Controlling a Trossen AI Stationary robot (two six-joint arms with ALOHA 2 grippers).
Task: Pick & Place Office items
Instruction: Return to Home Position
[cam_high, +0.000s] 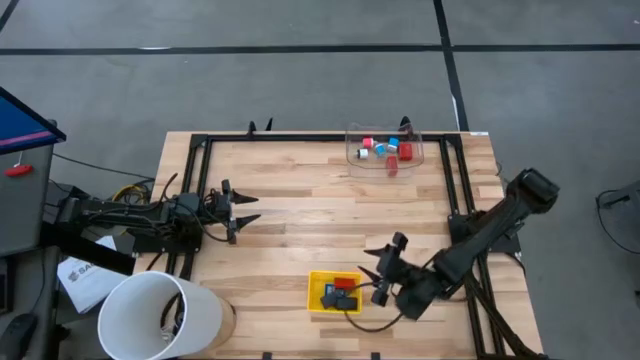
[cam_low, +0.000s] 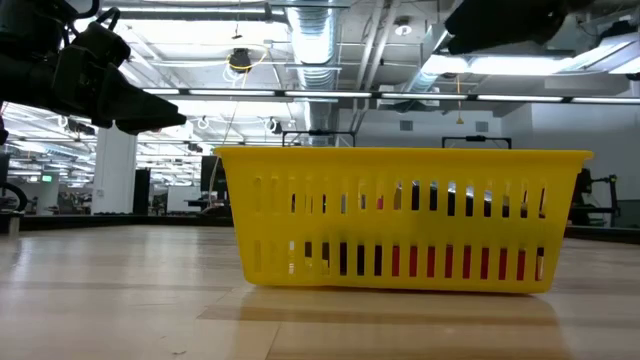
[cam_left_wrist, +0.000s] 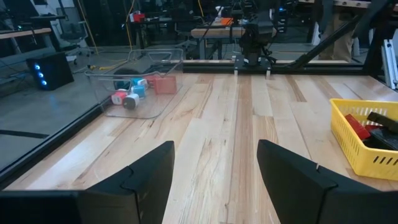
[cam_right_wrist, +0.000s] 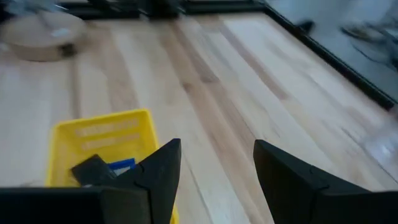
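Note:
Several small office items (cam_high: 383, 150), red, blue and white, lie in the clear plastic box (cam_high: 384, 143) at the table's far right; they also show in the left wrist view (cam_left_wrist: 134, 92). More pieces, red, black and blue (cam_high: 343, 289), sit in the yellow tray (cam_high: 318, 296) near the near edge, also seen in the right wrist view (cam_right_wrist: 106, 166). My right gripper (cam_high: 377, 270) is open, just right of the tray and above the table. My left gripper (cam_high: 243, 210) is open over the table's left side, holding nothing.
A white bucket (cam_high: 160, 315) stands at the table's near left corner. A black frame (cam_high: 450, 190) runs along the far and right edges. Bare wood lies between the tray and the clear box. The yellow tray (cam_low: 400, 220) stands in the middle of the low view.

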